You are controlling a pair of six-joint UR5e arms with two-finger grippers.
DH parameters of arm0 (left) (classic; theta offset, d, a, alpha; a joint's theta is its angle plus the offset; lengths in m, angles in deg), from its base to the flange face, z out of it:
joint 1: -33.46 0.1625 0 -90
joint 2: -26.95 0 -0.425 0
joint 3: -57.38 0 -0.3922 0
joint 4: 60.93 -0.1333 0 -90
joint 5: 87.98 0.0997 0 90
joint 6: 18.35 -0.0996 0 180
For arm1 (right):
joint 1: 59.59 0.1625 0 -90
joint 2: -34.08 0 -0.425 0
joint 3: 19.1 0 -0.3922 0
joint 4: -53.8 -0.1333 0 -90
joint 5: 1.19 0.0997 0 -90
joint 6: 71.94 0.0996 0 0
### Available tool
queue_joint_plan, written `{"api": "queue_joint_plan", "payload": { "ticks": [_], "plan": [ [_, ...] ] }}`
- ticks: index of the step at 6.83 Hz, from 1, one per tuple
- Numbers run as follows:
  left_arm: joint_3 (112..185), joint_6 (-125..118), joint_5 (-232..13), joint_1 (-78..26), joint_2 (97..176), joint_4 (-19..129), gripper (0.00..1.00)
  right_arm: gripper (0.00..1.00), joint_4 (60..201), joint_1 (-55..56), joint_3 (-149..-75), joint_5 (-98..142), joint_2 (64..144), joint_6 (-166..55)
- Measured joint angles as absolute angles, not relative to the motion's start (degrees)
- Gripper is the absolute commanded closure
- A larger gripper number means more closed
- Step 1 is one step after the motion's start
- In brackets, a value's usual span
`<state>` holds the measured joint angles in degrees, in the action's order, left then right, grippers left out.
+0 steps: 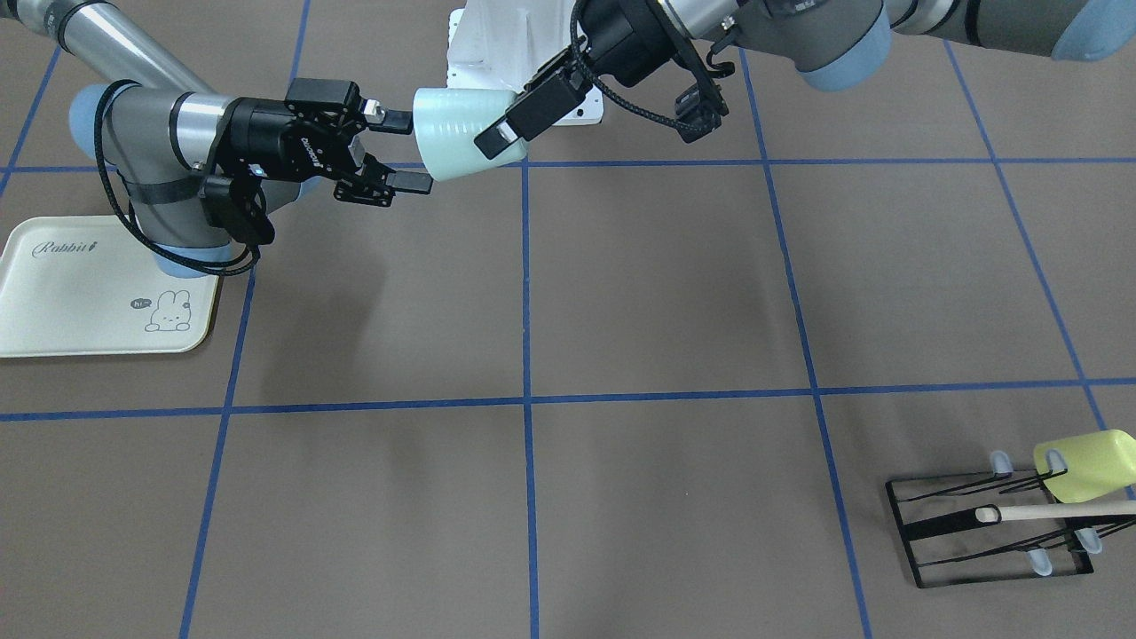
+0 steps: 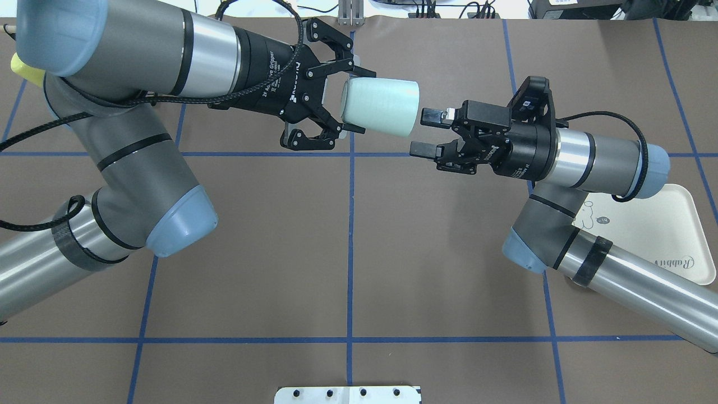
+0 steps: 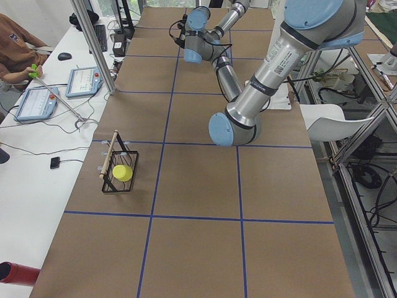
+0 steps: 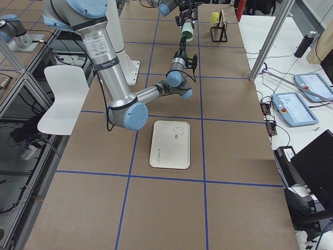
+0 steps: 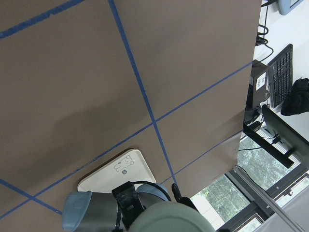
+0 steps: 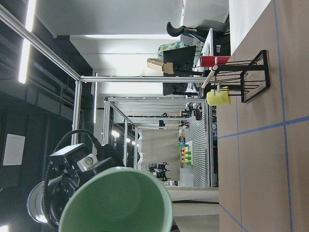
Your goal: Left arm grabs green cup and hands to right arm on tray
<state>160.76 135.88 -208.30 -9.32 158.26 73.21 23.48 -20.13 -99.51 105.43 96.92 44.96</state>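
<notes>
You'll find the small pale mint-green plastic cup [image 2: 384,106] held on its side in the air, well apart from the cream rectangular tray with the bunny drawing [image 2: 670,224], off toward the left arm's half of the table. The left arm's black two-finger gripper [image 2: 362,101] is clenched on the cup's base end, a finger on either side. The cup's open mouth faces away from it, toward the tray side. There the right arm's chunky black gripper [image 2: 419,132] has its jaws spread wide, tips just beside the rim. You can't tell whether they touch it. Far across the table from the tray stands a black wire rack [image 1: 941,524] carrying a yellow-green cup [image 1: 1087,466].
</notes>
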Motion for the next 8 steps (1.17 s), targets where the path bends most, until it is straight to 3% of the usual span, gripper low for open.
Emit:
{"api": "queue_joint_plan", "payload": {
  "ticks": [8],
  "plan": [
    [160.0,137.2,-208.2,-6.8,158.5,75.1,0.87,0.12,23.5,-20.1,-98.8,105.4,96.7,44.8]
  ]
}}
